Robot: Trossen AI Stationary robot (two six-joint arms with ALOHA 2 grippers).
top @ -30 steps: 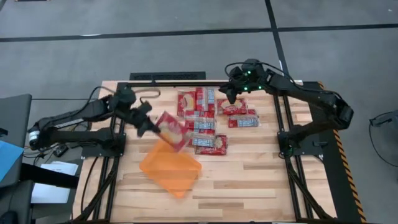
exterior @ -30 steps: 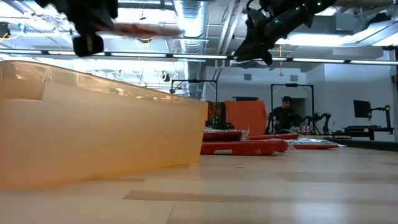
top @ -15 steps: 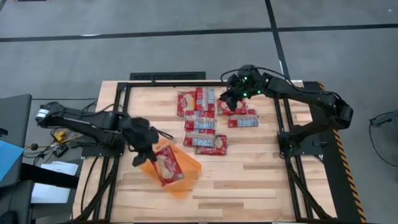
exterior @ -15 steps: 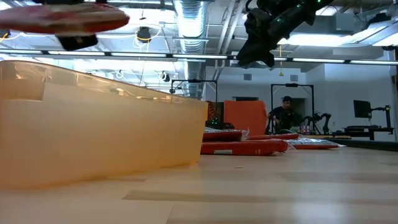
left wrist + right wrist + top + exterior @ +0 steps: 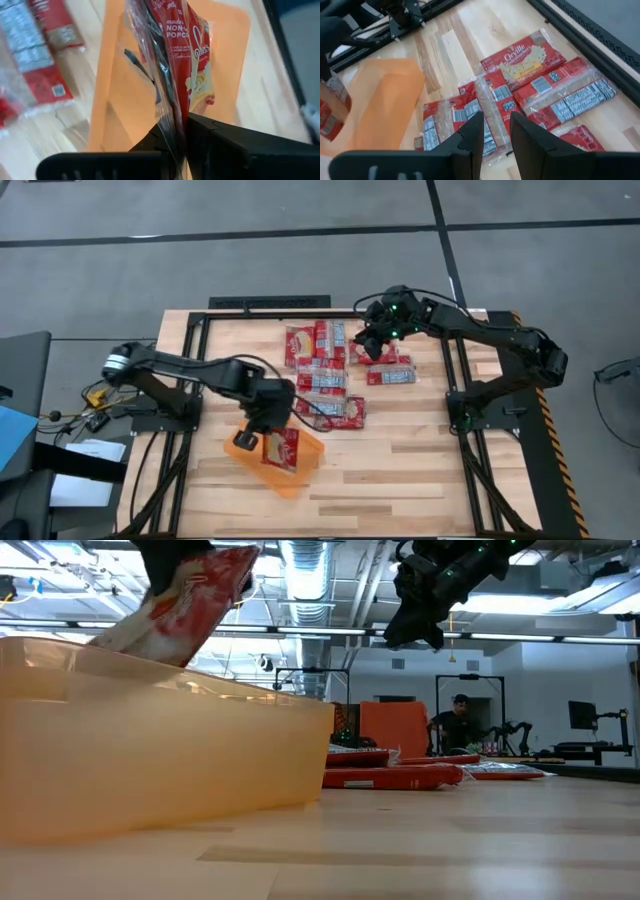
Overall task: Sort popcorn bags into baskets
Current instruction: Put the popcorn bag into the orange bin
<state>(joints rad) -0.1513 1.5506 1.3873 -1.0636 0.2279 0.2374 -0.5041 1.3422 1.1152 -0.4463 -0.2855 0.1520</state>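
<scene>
My left gripper [image 5: 262, 420] is over the translucent orange bin [image 5: 292, 480], shut on one red popcorn bag [image 5: 281, 448]. In the low view that bag [image 5: 190, 600] slants down, and its lower end is hidden behind the bin's wall [image 5: 150, 760]. Several more red bags [image 5: 325, 375] lie flat on the table's far middle, some overlapping. My right gripper [image 5: 373, 345] hovers above the right end of that pile [image 5: 520, 100], open, and touches nothing. My left gripper pinches the popcorn bag between its two fingers at one end edge [image 5: 172, 122]. The fingers come from above, pointing down. The bag hangs below them, tilted, with its lower end inside the bin [image 5: 225, 60]. Whether that end touches the bin's floor is hidden by the wall.
The bin sits skewed on the near middle of the wooden table [image 5: 400, 470]. Bare wood lies to its right and along the near edge. Black frame rails [image 5: 270, 303] run along the far edge and both sides. A person [image 5: 460, 720] stands far back in the room.
My left gripper has swung from beside the bin's far-left corner toward the near edge and then right, to above the bin. Its bag has tipped from nearly level to steeply slanted, with its lower end now down in the bin. My right gripper has shifted slightly toward the near edge.
</scene>
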